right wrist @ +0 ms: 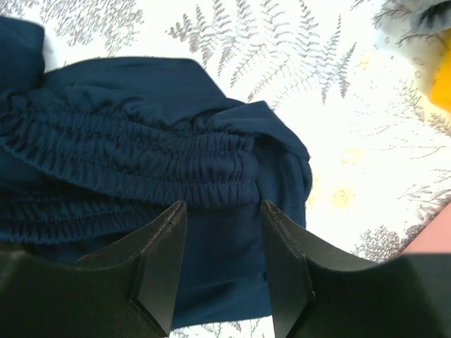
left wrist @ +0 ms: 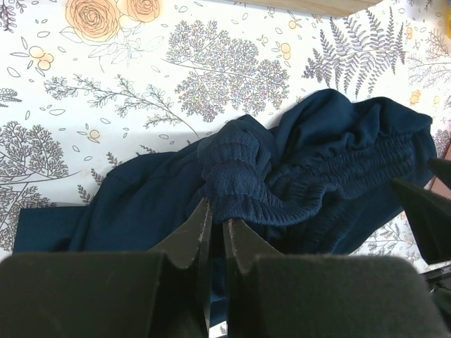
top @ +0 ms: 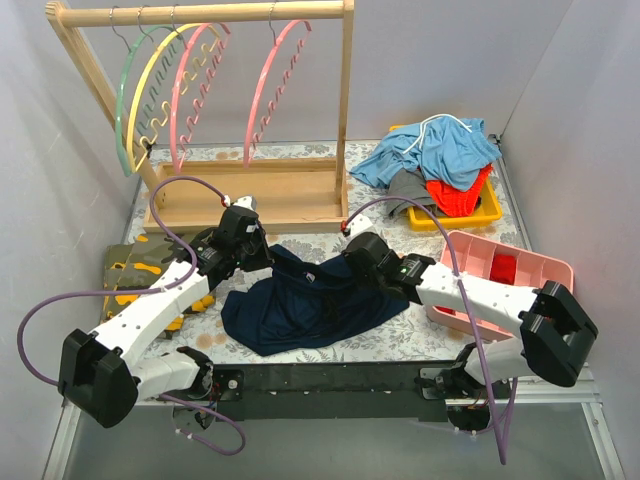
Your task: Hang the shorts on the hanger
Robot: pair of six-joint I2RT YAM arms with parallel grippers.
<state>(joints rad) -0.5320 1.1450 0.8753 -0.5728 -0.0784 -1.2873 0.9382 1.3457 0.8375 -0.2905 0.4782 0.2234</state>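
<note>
The navy shorts (top: 310, 300) lie crumpled on the floral tablecloth between the two arms. My left gripper (top: 258, 252) is at their left upper edge; in the left wrist view the gripper (left wrist: 217, 211) is shut on a bunched piece of the elastic waistband (left wrist: 236, 176). My right gripper (top: 352, 250) is at the shorts' right upper edge; in the right wrist view it (right wrist: 222, 215) is open, its fingers either side of the waistband (right wrist: 176, 165), close above the cloth. Two pink hangers (top: 268, 85) (top: 192, 95) hang on the wooden rack at the back.
The wooden rack (top: 250, 190) also holds a green hanger (top: 127, 90) and a yellow hanger (top: 150, 85). A yellow tray (top: 485, 210) with a light-blue garment (top: 440, 145) sits back right. A pink bin (top: 520, 265) is right, a camouflage cloth (top: 140, 270) left.
</note>
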